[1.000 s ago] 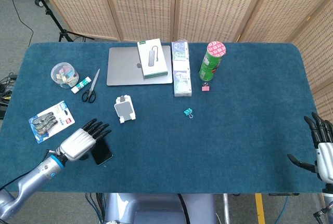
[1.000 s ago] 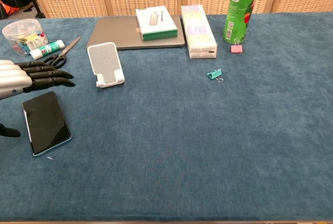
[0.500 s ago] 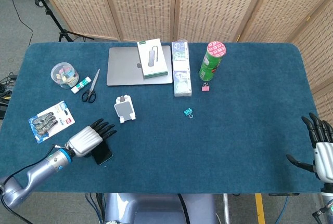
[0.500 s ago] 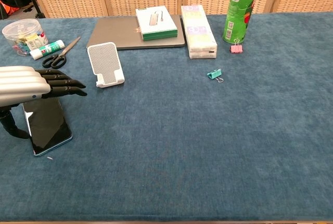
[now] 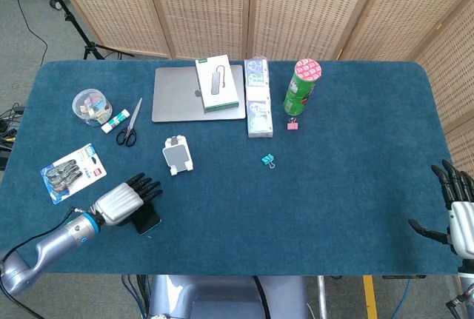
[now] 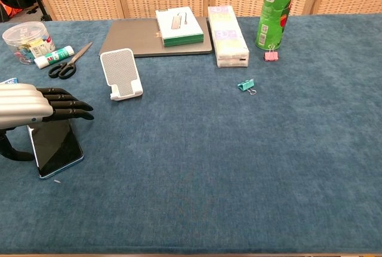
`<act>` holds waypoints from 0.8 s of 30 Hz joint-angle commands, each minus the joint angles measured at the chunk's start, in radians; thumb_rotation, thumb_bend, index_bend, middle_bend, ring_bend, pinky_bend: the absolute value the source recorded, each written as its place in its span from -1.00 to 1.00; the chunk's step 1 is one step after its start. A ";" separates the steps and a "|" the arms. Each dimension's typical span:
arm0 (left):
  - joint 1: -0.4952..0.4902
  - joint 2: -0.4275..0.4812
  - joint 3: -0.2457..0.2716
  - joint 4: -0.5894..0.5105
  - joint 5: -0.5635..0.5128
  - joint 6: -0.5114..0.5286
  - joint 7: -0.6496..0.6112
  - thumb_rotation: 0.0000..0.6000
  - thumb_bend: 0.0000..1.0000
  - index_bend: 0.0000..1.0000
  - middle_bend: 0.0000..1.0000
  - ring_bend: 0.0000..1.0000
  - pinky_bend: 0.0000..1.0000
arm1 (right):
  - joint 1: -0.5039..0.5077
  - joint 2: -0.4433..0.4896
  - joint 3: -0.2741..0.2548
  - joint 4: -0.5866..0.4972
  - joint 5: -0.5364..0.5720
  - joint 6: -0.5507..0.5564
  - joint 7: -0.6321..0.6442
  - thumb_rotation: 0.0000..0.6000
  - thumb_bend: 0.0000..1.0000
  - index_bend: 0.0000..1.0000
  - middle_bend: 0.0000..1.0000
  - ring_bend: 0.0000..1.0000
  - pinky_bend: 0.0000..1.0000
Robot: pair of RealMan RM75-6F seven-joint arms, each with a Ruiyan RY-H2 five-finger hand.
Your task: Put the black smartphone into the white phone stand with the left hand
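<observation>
Black phone flat on bench, near left edge. Left robot hand hovering over its far end, fingers straight and spread, gripping nothing. White stand upright, further back. Right robot hand open, far right
</observation>
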 commanded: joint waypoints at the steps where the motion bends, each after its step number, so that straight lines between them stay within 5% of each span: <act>1: 0.001 -0.006 0.012 0.014 0.013 0.012 -0.026 1.00 -1.00 -0.86 -1.00 -1.00 -0.93 | 0.000 -0.001 -0.001 0.000 -0.002 -0.001 -0.002 1.00 -1.00 -1.00 -1.00 -1.00 -1.00; 12: 0.005 -0.052 0.043 0.087 0.062 0.072 -0.103 1.00 -1.00 -0.72 -0.98 -1.00 -0.84 | 0.001 0.000 -0.003 -0.002 -0.002 -0.004 -0.005 1.00 -1.00 -1.00 -1.00 -1.00 -1.00; 24: 0.032 -0.104 0.057 0.176 0.087 0.158 -0.150 1.00 -1.00 -0.39 -0.51 -0.61 -0.48 | 0.001 0.000 -0.003 0.000 -0.002 -0.005 -0.006 1.00 -1.00 -1.00 -1.00 -1.00 -1.00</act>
